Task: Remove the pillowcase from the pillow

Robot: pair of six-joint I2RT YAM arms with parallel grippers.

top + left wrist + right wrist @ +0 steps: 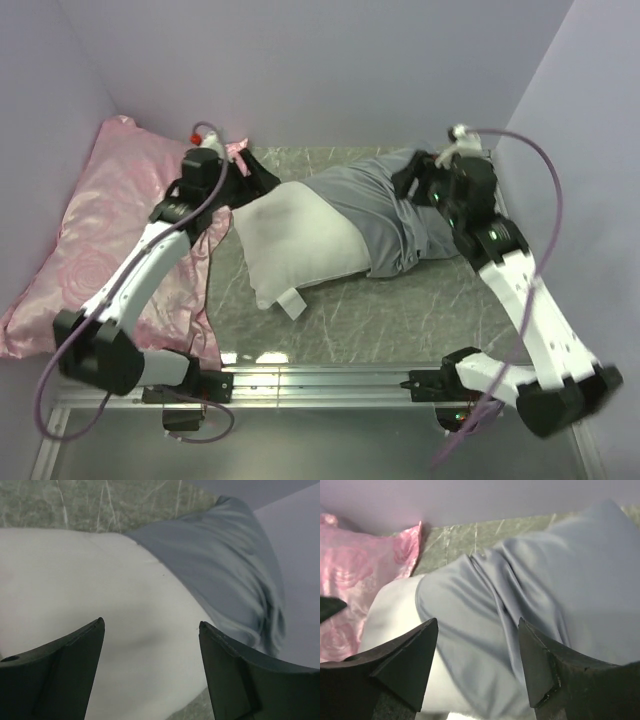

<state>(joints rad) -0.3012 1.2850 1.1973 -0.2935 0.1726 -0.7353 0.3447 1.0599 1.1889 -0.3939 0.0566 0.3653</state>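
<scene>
Pillow (pixel 290 245): lay mid-worktop (pixel 400 310), left end bare.
Pillowcase (pixel 400 215): bunched over right end.
Left pincer (pixel 150 625): gaped wide, empty, above bare pillow.
Right pincer (pixel 477 622): gaped, empty, over pillowcase.
Advised: left pins pillow; right grips fabric only, pulls rightward.

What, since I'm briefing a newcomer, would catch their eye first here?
The white pillow lies in the middle, half out of the grey-blue pillowcase, which is bunched over its right end. A pink rose-patterned pillow lies at the far left. The left hand is open over the bare pillow, and the right hand is open over the pillowcase.
</scene>
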